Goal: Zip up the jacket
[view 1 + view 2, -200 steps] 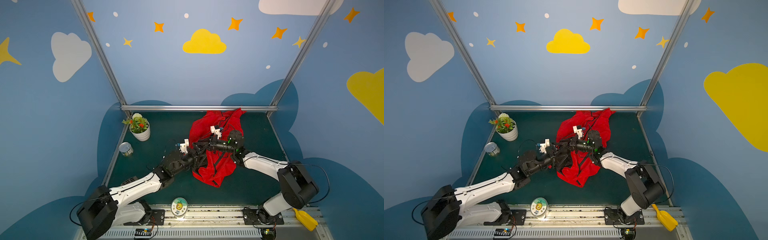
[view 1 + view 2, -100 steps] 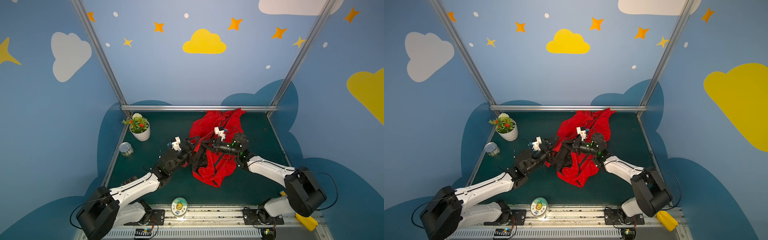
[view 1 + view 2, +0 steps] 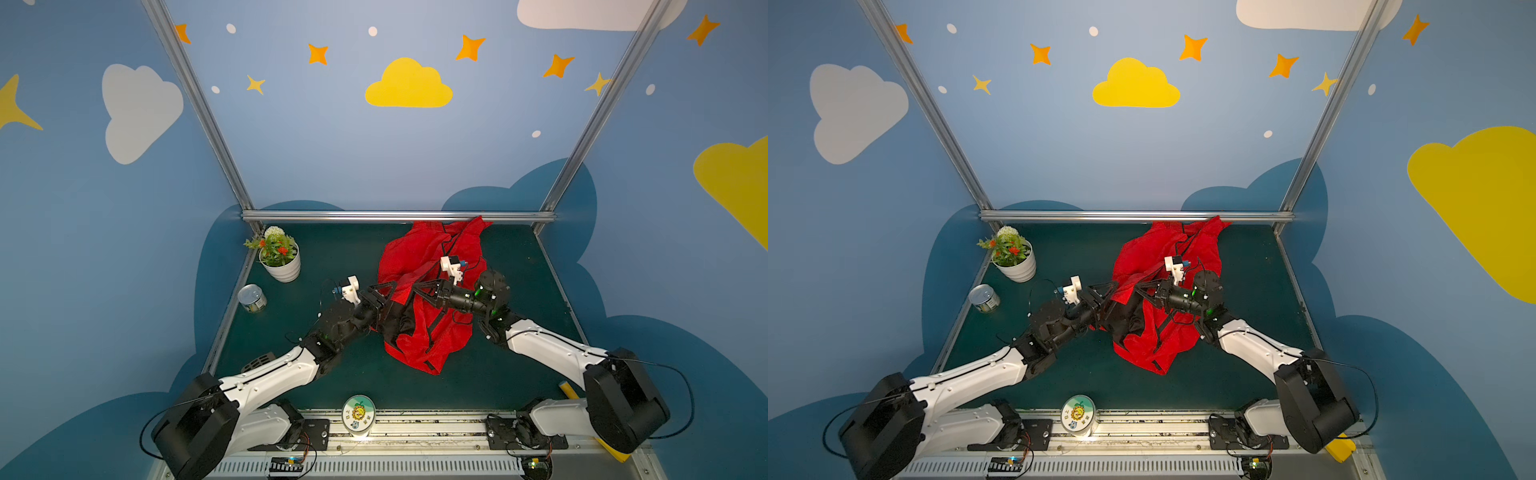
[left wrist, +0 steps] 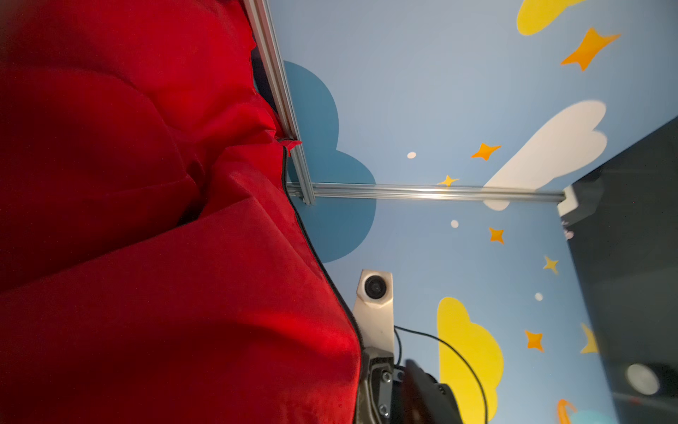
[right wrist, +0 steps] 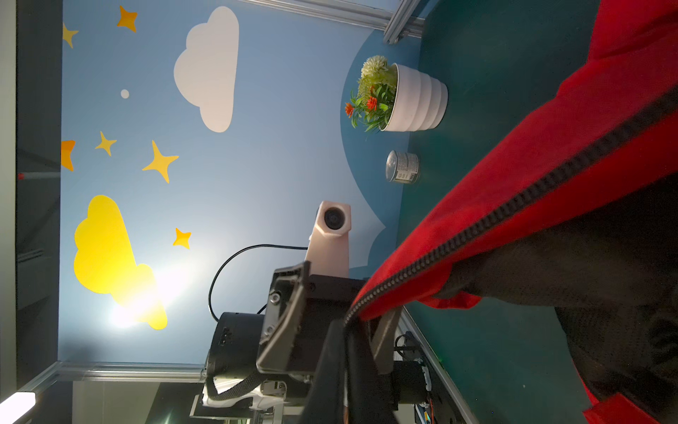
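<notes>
The red jacket (image 3: 432, 266) (image 3: 1142, 257) lies crumpled on the green table (image 3: 332, 374), its black lining showing near the middle. In the right wrist view the black zip teeth run along the jacket's edge (image 5: 550, 172) into my right gripper (image 5: 346, 330), which is shut on that edge. In both top views this gripper (image 3: 409, 293) (image 3: 1138, 291) holds the edge lifted. My left gripper (image 3: 392, 303) (image 3: 1115, 299) faces it from the left. Its fingers (image 5: 284, 315) stand apart on either side of the fabric. Both top views show most of its jaws.
A white pot of flowers (image 3: 279, 259) and a tin can (image 3: 252, 298) stand at the table's left edge. A round sticker disc (image 3: 358, 413) sits on the front rail. A yellow object (image 3: 567, 388) lies front right. The metal back rail (image 3: 374, 216) touches the jacket.
The left gripper has drawn back to the left and its fingers have come closer together. The right arm has shifted slightly right, still holding the zip edge.
</notes>
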`<state>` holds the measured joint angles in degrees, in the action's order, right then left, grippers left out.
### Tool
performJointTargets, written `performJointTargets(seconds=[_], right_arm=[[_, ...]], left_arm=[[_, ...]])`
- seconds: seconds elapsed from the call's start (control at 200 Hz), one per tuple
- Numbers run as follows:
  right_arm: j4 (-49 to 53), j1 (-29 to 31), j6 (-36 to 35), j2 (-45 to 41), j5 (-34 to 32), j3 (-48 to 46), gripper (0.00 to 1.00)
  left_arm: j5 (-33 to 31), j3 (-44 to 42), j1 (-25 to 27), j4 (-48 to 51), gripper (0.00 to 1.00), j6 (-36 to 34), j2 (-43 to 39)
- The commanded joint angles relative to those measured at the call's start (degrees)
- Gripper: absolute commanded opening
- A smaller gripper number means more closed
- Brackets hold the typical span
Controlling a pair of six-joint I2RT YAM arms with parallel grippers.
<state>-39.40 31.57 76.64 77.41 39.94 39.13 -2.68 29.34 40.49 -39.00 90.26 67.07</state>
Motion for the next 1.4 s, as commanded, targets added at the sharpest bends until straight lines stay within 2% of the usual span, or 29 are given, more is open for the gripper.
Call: performJointTargets(seconds=[0.0,0.035,0.075,0.19,0.431,0.836,1.191,1.267,1.392], right_arm=[[-1.03,-0.35,-0.99,-1.26,0.64,-0.03,0.00],[-1.48,-0.36,-0.89,-1.12,0.81,0.12,0.00],[-1.96,-0.37,-0.77,-1.11,0.98,0.45,0.00],[-3.71,-0.37,-0.36,-0.50,1.96,2.01,0.00],[-4.86,-0.28,0.09,4.04,3.98,6.46,0.00],[-5.88,1.74,0.31,10.11,4.66,7.08,0.00],[2.44,3.82,-3.95,11.78,5.41,8.98,0.00],[4.04,4.02,-4.73,11.89,5.35,9.20,0.00],[4.77,4.24,-5.01,11.59,4.92,8.47,0.00]], left_arm=[[-0.21,-0.19,-0.24,1.43,0.30,-1.98,-0.46],[0.18,0.00,-0.24,1.96,0.17,-2.06,-0.39],[0.69,0.30,-0.26,2.88,0.09,-2.23,-0.35],[1.78,1.04,-0.11,5.28,0.03,-2.67,-0.52],[3.02,1.85,-0.24,7.01,0.03,-3.71,-1.83],[4.51,2.81,-0.58,6.55,0.05,-4.04,-2.33],[4.88,3.26,-0.74,7.92,0.08,-5.00,-3.34],[4.40,3.18,-0.86,8.50,0.14,-5.14,-3.71],[3.74,2.85,-0.94,9.15,0.16,-5.18,-4.52]])
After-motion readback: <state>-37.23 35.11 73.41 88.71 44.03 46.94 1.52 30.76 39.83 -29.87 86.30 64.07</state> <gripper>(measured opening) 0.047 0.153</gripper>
